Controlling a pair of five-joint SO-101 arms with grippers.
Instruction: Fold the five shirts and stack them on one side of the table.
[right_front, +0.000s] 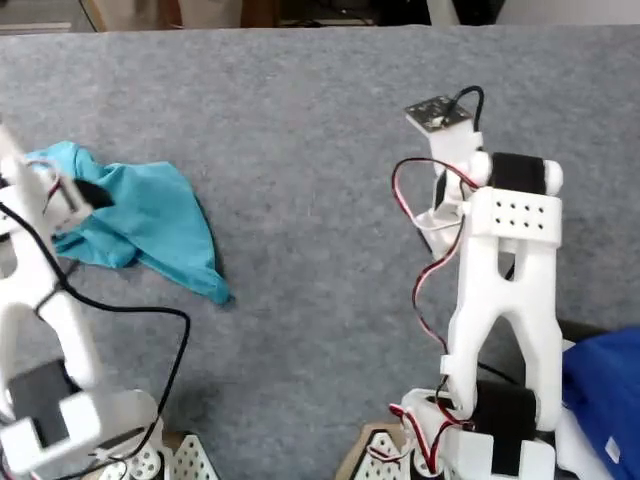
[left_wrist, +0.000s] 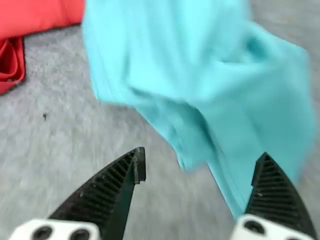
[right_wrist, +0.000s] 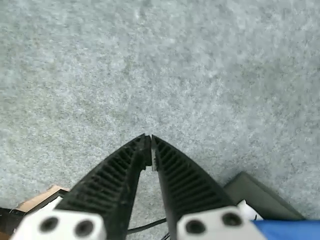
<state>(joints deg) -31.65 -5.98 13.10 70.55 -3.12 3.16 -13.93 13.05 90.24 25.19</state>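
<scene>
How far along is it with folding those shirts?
Nothing looks plainly done: red cloth and blue cloth lie at the edges, folded or not I cannot tell. In hand: the open left gripper hangs over the crumpled teal shirt. The right gripper is shut above the table. Left: folding and stacking.

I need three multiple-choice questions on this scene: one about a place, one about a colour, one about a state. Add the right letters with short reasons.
1. The teal shirt lies: A) beside the left arm; B) under the right arm; C) on a chair.
2. The other cloth in the left wrist view is: A) yellow; B) red; C) white.
3. The right gripper is: A) wide open; B) shut on a shirt; C) shut on nothing.
Answers: A, it lies crumpled by that arm on the table; B, red shows beyond the teal; C, its fingertips meet over bare table.
</scene>
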